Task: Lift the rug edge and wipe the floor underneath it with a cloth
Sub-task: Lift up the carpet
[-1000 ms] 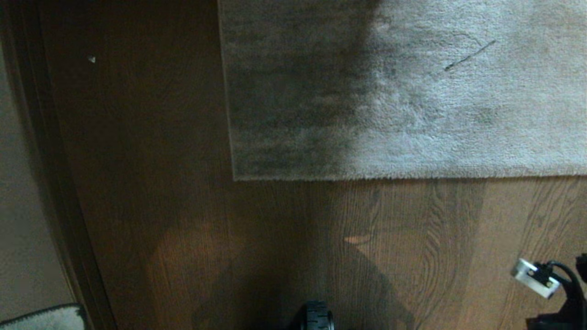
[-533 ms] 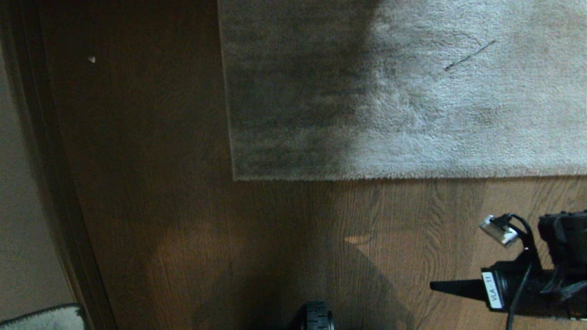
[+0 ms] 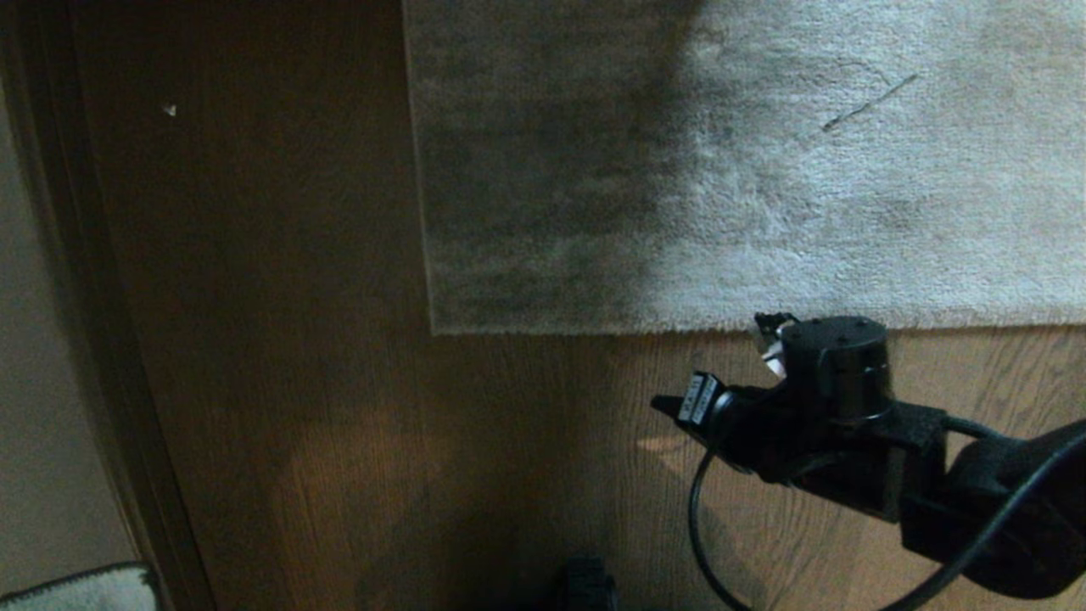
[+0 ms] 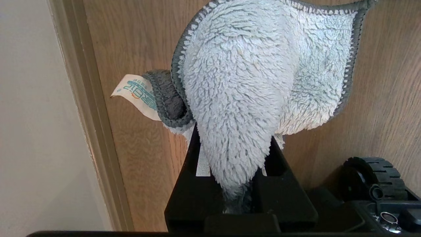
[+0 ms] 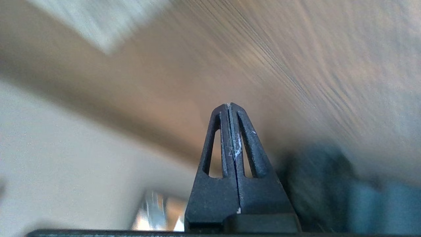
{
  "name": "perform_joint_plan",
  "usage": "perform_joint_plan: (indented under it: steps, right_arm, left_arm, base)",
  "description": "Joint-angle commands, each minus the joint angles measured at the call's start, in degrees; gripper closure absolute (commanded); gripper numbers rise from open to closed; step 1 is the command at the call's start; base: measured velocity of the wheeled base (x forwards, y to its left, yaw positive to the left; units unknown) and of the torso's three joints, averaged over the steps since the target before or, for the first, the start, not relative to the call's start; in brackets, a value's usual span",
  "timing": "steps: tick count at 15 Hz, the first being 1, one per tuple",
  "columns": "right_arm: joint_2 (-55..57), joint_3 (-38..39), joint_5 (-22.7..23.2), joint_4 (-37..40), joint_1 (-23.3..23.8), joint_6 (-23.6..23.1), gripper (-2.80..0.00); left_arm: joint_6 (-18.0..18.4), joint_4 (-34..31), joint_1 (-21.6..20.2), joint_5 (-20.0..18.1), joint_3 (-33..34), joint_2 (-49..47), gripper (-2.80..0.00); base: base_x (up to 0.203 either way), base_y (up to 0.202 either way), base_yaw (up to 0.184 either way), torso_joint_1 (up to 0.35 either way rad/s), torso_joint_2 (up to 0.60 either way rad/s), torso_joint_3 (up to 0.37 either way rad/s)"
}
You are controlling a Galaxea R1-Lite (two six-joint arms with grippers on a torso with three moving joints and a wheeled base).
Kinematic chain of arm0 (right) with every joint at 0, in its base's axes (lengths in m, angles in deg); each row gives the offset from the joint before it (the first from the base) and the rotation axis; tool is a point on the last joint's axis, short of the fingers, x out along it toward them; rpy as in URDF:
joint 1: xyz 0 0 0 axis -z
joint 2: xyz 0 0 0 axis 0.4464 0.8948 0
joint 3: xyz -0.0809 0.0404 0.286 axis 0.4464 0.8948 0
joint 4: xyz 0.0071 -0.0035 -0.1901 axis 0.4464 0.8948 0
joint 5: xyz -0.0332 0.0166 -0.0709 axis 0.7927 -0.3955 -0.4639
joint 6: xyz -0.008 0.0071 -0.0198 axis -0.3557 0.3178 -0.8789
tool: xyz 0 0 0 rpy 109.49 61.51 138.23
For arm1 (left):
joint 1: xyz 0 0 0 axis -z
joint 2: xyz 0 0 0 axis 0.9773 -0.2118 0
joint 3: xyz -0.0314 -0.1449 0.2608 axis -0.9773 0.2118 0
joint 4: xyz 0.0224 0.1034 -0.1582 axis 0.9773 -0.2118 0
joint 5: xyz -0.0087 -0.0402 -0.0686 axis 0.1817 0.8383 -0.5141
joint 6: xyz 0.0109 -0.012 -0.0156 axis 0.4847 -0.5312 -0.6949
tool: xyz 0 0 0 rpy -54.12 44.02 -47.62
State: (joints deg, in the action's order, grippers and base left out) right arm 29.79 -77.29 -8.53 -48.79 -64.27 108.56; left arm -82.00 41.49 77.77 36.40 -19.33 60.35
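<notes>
The grey-beige rug (image 3: 764,170) lies flat on the brown wood floor (image 3: 297,382). Its near rug edge (image 3: 679,327) ends in a square corner (image 3: 434,329). My right gripper (image 3: 666,405) is moving over the floor just in front of that edge and points left. It is shut with nothing in it, fingertips (image 5: 229,106) pressed together. My left gripper (image 4: 233,141) is shut on the fluffy pale cloth (image 4: 243,82), which has a dark grey hem and a label. A corner of the cloth (image 3: 85,588) shows at the head view's lower left.
A pale wall (image 3: 34,382) and dark baseboard (image 3: 102,339) run along the left side. A small white speck (image 3: 170,109) lies on the floor at the far left. The base's black wheel (image 4: 375,177) sits close to the cloth.
My right arm has swung in from the lower right corner, up and to the left, and is still moving close to the rug's near edge. It has stayed shut. The rug has not moved.
</notes>
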Motion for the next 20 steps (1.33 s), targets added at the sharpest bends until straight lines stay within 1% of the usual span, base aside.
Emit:
perform_joint_plan:
  steps: [1,2,3,7,10,13,14,16,17,18,19,20]
  right_arm:
    - [2.5,-5.7,-11.6,0.1,-6.9,4.5,0.00]
    - [1.2,-5.9,-12.7,0.7,-8.7,5.6,-2.80]
    - [0.3,-5.7,-14.2,1.0,-10.5,6.0,-2.80]
    - [0.7,-1.6,-24.5,0.4,-15.2,5.8,-2.80]
    - [1.6,1.6,-27.7,0.3,-16.2,5.5,-2.80]
    - [4.3,2.3,-29.7,-0.6,-16.1,5.4,-2.80]
    - [5.7,2.5,-30.1,-3.0,-16.1,5.1,-2.80]
    - [8.1,4.1,-30.3,-10.8,-15.8,0.6,-2.80]
    - [9.6,5.0,-30.3,-17.1,-15.7,-2.2,-2.80]
    - [11.7,6.1,-30.3,-24.7,-15.5,-5.4,-2.80]
    - [13.6,7.0,-30.3,-31.9,-15.4,-9.0,-2.80]
    - [15.6,7.9,-30.2,-39.5,-15.4,-13.8,-2.80]
  left_arm:
    - [0.0,0.0,0.0,0.0,0.0,0.0,0.00]
    - [0.0,0.0,0.0,0.0,0.0,0.0,0.00]
    - [0.0,0.0,0.0,0.0,0.0,0.0,0.00]
    - [0.0,0.0,0.0,0.0,0.0,0.0,0.00]
    - [0.0,0.0,0.0,0.0,0.0,0.0,0.00]
    - [0.0,0.0,0.0,0.0,0.0,0.0,0.00]
    - [0.0,0.0,0.0,0.0,0.0,0.0,0.00]
    - [0.0,0.0,0.0,0.0,0.0,0.0,0.00]
    - [0.0,1.6,0.0,0.0,0.0,0.0,0.00]
    - [0.0,0.1,0.0,0.0,0.0,0.0,0.00]
    - [0.0,0.0,0.0,0.0,0.0,0.0,0.00]
    - [0.0,0.0,0.0,0.0,0.0,0.0,0.00]
  base:
    - [0.000,0.000,0.000,0.000,0.00,0.000]
    - [0.000,0.000,0.000,0.000,0.00,0.000]
    - [0.000,0.000,0.000,0.000,0.00,0.000]
    - [0.000,0.000,0.000,0.000,0.00,0.000]
    - [0.000,0.000,0.000,0.000,0.00,0.000]
    - [0.000,0.000,0.000,0.000,0.00,0.000]
    - [0.000,0.000,0.000,0.000,0.00,0.000]
    - [0.000,0.000,0.000,0.000,0.00,0.000]
    - [0.000,0.000,0.000,0.000,0.00,0.000]
    - [0.000,0.000,0.000,0.000,0.00,0.000]
    - [0.000,0.000,0.000,0.000,0.00,0.000]
    - [0.000,0.000,0.000,0.000,0.00,0.000]
